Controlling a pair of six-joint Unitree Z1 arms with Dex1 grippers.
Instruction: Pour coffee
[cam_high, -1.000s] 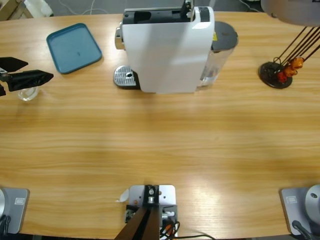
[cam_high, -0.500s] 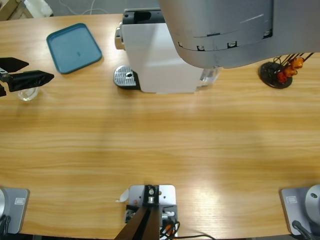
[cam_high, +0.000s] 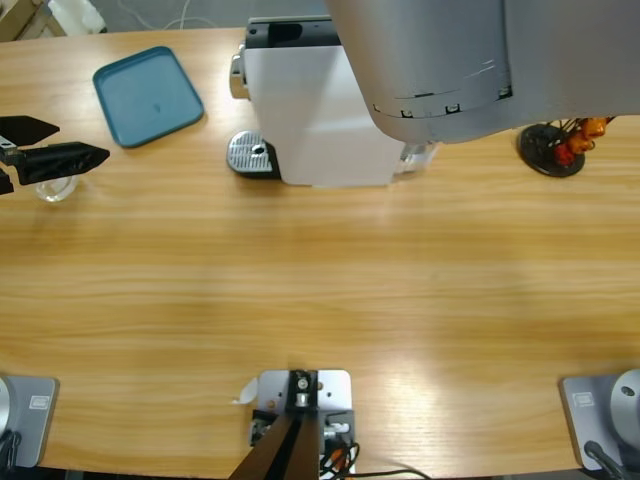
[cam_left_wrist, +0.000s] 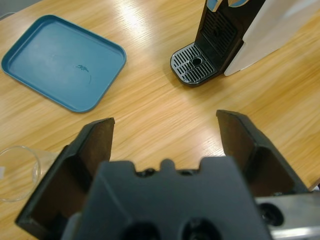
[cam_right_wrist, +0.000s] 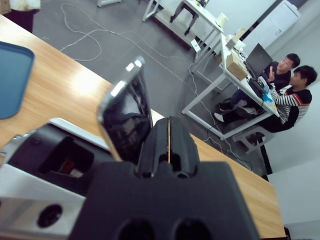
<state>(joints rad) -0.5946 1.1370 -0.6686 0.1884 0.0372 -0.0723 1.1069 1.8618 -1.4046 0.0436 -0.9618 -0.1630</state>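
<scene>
1. The left hand (cam_left_wrist: 165, 150) is found with its black jaws spread wide and nothing between them, hovering at the left end of the long wooden tabletop (cam_high: 320, 280).
2. A small clear drinking glass (cam_high: 55, 186) is seen on the tabletop directly beside that hand, partly under one jaw in the high view; in the left wrist view it lies outside the jaw, not between the two. No coffee is in it.
3. The right hand (cam_right_wrist: 169, 145) is seen with its jaws pressed together and nothing held, poised just above the open top of the white, box-shaped coffee machine (cam_high: 310, 110), beside its raised shiny lever (cam_right_wrist: 127, 110).
4. The machine's round perforated metal drip tray (cam_high: 252, 155) is empty; a flat teal plastic tray (cam_high: 148, 95) lies near the glass.
5. Risk, judged: since the glass stands outside the open jaws, a closing or sideways move could knock it over or push it off the near edge.
6. Risk, judged: the large silver elbow (cam_high: 450, 60) blocks much of the high view, so contact between the closed right hand and the lever may go unnoticed.
</scene>
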